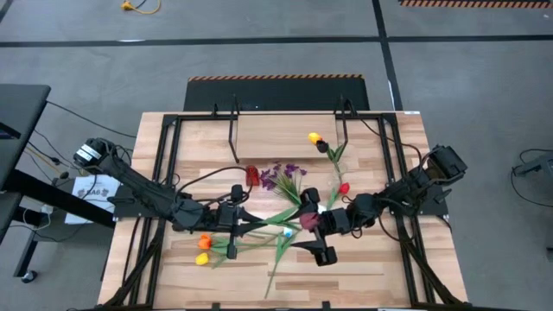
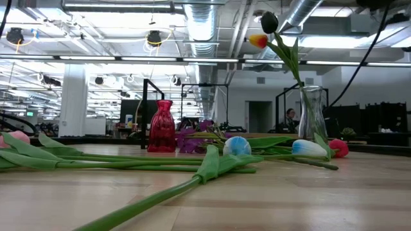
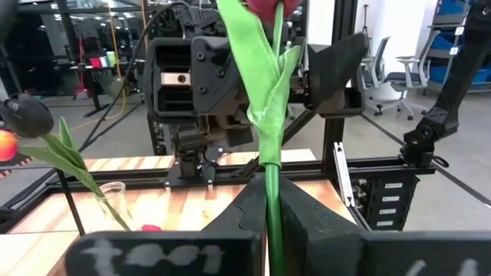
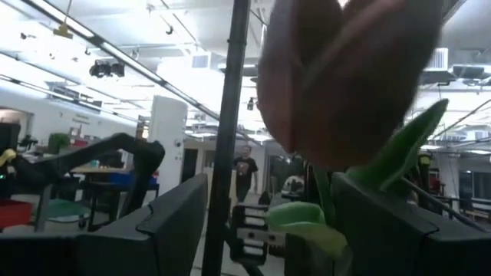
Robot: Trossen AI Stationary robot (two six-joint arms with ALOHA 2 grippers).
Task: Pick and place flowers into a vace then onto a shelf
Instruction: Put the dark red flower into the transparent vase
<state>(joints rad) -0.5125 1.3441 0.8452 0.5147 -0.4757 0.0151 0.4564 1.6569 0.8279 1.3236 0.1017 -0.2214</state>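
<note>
While left gripper (image 3: 268, 230) pinches maroon tulip (image 1: 308, 220) stem, I centre spread right gripper (image 1: 318, 226) before closing.

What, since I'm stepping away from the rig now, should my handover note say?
Left gripper: shut on a maroon tulip at its stem, mid-table.
Right gripper: open, fingers either side of that tulip's bloom, not gripping.
Done: glass vase holds two tulips.
Left: the orange tulip, yellow tulip, purple sprig and others lie on the table; the vase apparently isn't on the shelf yet.
</note>
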